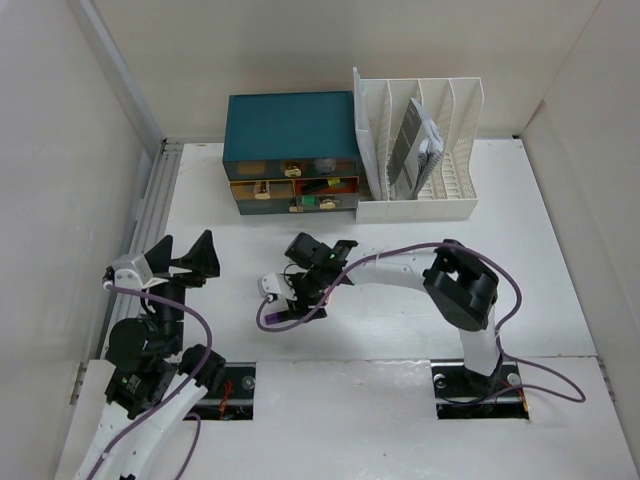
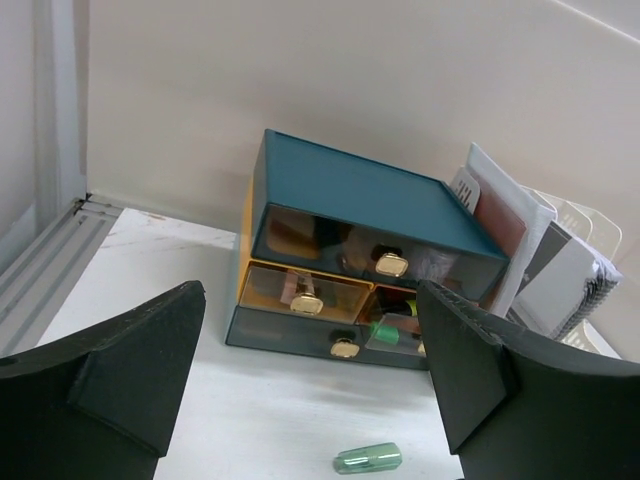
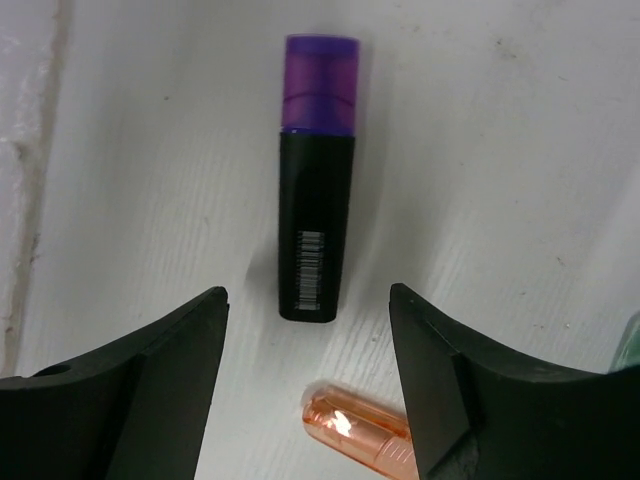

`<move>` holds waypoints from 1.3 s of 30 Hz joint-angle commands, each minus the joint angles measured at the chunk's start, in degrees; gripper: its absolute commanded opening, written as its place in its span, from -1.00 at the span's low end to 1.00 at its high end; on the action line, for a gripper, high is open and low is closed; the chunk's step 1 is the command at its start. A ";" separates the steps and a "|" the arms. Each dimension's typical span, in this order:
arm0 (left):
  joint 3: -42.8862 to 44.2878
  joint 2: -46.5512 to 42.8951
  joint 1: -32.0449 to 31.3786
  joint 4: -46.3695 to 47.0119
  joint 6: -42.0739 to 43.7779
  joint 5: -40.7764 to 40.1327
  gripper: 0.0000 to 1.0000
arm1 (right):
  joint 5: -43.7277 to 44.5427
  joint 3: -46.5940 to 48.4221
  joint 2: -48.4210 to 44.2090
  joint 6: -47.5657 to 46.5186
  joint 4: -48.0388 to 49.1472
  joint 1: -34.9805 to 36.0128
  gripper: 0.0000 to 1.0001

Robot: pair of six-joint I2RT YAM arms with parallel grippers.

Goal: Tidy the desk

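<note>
The purple-capped marker [image 3: 318,200] lies flat on the white surface [image 3: 500,150], just ahead of the right pincer [image 3: 307,293], lengthwise between its wide, empty jaws. The left pincer [image 2: 310,290], also wide, is farther away.

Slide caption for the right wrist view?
Open right claw over a purple-capped black highlighter on the desk, a translucent orange piece nearby.

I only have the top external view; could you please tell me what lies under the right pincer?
Observer: A black highlighter with a purple cap, flat on the desk, its end between the fingertips of the open right pincer, ungripped.
Operator: Anything else nearby?
Observer: A small translucent orange piece lies near one finger.
Operator: And the left wrist?
Observer: A small green translucent piece lies before the teal drawer box.
</note>
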 commanded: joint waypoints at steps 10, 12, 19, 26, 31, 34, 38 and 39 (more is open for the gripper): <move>-1.15 0.26 0.11 3.65 1.22 5.31 0.25 | 3.40 2.80 5.77 7.93 6.86 1.89 0.00; -1.15 0.78 0.11 4.18 1.74 6.02 -0.03 | 4.02 2.80 6.30 8.45 6.86 1.89 -0.25; -1.15 1.31 0.11 4.18 2.27 10.32 -0.22 | 12.88 5.52 3.85 7.93 5.54 1.89 -1.00; -1.68 1.31 0.11 4.71 2.89 13.14 0.55 | 33.36 5.00 -5.99 4.86 10.98 0.32 -1.00; -1.68 1.31 0.11 5.24 3.42 14.37 0.70 | 37.50 4.47 -13.47 3.80 13.45 -5.39 -1.00; -1.68 1.31 0.11 5.24 3.42 14.90 0.72 | 38.99 4.47 -15.41 2.57 14.85 -7.95 -1.00; -1.68 1.84 0.11 5.24 3.42 15.42 0.72 | 43.65 5.87 -14.63 1.16 16.96 -12.69 -1.00; -1.68 1.84 0.11 5.24 3.42 15.43 0.74 | 43.66 5.88 -14.01 1.16 16.97 -13.31 -1.00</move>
